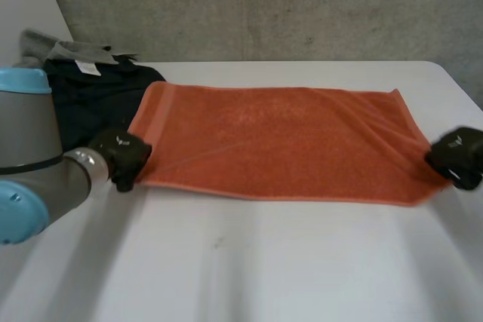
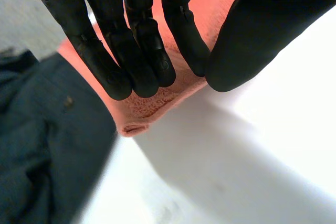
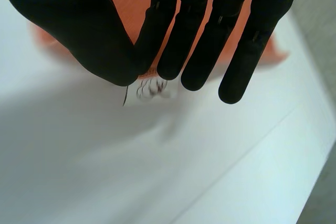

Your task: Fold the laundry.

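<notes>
Head view: orange towel (image 1: 279, 141) spread out with its near side held up off white worktop (image 1: 264, 262), grey concrete wall (image 1: 264, 5) behind, left robot hand (image 1: 121, 157) and right robot hand (image 1: 456, 156) each pinching a near corner.

place: looks like a robot lab or test room | signs: bare grey concrete wall (image 1: 302, 5) behind a plain white table (image 1: 249, 262) | also: grey robot arm (image 1: 30, 152) with light-blue caps at the table
</notes>
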Controlling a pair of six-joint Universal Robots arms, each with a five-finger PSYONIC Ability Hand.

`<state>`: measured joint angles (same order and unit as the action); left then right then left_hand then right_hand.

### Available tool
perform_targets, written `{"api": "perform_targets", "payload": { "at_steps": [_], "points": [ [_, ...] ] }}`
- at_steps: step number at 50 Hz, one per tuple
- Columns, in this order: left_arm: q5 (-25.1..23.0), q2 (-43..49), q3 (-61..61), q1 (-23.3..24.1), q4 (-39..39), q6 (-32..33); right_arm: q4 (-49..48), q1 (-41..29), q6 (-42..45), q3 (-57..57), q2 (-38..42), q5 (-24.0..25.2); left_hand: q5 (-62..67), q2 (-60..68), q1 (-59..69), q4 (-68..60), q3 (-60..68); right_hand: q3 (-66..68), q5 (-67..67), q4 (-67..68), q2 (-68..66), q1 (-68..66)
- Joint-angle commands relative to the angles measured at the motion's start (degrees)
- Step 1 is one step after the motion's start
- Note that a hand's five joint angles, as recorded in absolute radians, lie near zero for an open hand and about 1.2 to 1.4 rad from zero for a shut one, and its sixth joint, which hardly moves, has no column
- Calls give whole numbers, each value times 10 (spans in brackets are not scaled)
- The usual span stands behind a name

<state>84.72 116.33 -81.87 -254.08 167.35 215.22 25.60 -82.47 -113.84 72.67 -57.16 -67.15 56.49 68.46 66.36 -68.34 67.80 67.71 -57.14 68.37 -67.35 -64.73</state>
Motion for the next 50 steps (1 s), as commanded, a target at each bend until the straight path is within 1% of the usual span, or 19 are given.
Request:
{"api": "perform_targets", "payload": {
  "at_steps": [1, 4, 7, 11, 12, 19, 22, 23, 27, 30, 31, 33, 34, 35, 36, 37, 39, 43, 50],
  "points": [
    [15, -47, -73, -8, -101, 26, 158, 60, 121, 27, -22, -80, 135, 115, 136, -117, 122, 123, -129, 116, -126, -153],
    [12, -57, -89, -10, -133, 43, 184, 78, 115, 20, -21, -94, 135, 115, 136, -117, 122, 123, -129, 116, -126, -153],
    [6, -59, -87, -12, -139, 50, 171, 77, 92, 9, -16, -82, 135, 115, 136, -117, 122, 123, -129, 116, -126, -153],
    [6, -50, -57, -5, -127, 54, 141, 64, 22, -16, -4, -68, 135, 115, 136, -117, 122, 123, -129, 116, -126, -153],
    [10, -41, -34, -2, -120, 51, 132, 60, -6, -25, 3, -65, 135, 115, 136, -117, 122, 123, -129, 116, -126, -153],
    [17, 21, 80, 12, -86, 30, 89, 32, -111, -78, 31, -60, 135, 115, 136, -117, 122, 123, -129, 116, -126, -153],
    [21, 65, 151, 20, -59, 20, 48, 19, -182, -110, 49, -61, 135, 115, 136, -117, 122, 123, -129, 116, -126, -153],
    [27, 88, 186, 24, -47, 14, 27, 13, -216, -123, 56, -65, 135, 115, 136, -117, 122, 123, -129, 116, -126, -153],
    [39, 143, 270, 27, -27, 11, -30, -3, -281, -150, 71, -85, 135, 115, 136, -117, 122, 123, -129, 116, -126, -153],
    [41, 168, 306, 31, -33, 10, -53, -16, -293, -155, 79, -97, 135, 115, 136, -117, 122, 123, -129, 116, -126, -153],
    [41, 170, 316, 32, -49, 8, -58, -23, -291, -153, 81, -104, 135, 115, 136, -117, 122, 123, -129, 116, -126, -153],
    [40, 163, 311, 34, -70, 2, -58, -27, -288, -147, 82, -109, 135, 115, 136, -117, 122, 123, -129, 116, -126, -153],
    [39, 158, 304, 34, -82, -3, -59, -29, -286, -143, 82, -110, 59, 39, 60, -40, 46, 123, -129, 116, -126, -153],
    [37, 143, 282, 34, -96, -21, -63, -29, -284, -135, 82, -112, -154, -173, -152, 172, -167, 123, -129, 116, -126, -153],
    [35, 134, 269, 35, -97, -31, -64, -29, -283, -133, 83, -112, -232, -252, -231, 251, -245, 123, -129, 116, -126, -153],
    [33, 124, 254, 35, -96, -41, -66, -29, -284, -131, 83, -112, -268, -288, -267, 287, -281, 123, -129, 116, -126, -153],
    [21, 87, 201, 35, -90, -68, -78, -28, -284, -129, 86, -113, -288, -308, -287, 307, -302, 123, -129, 116, -126, -153],
    [9, 37, 112, 39, -74, -97, -106, -28, -292, -126, 92, -125, -307, -327, -306, 326, -320, 123, -129, 116, -126, -153],
    [24, 10, 23, 37, -72, -100, -117, -30, -301, -125, 92, -133, -297, -317, -296, 316, -310, 123, -129, 116, -126, -153]
  ]
}}
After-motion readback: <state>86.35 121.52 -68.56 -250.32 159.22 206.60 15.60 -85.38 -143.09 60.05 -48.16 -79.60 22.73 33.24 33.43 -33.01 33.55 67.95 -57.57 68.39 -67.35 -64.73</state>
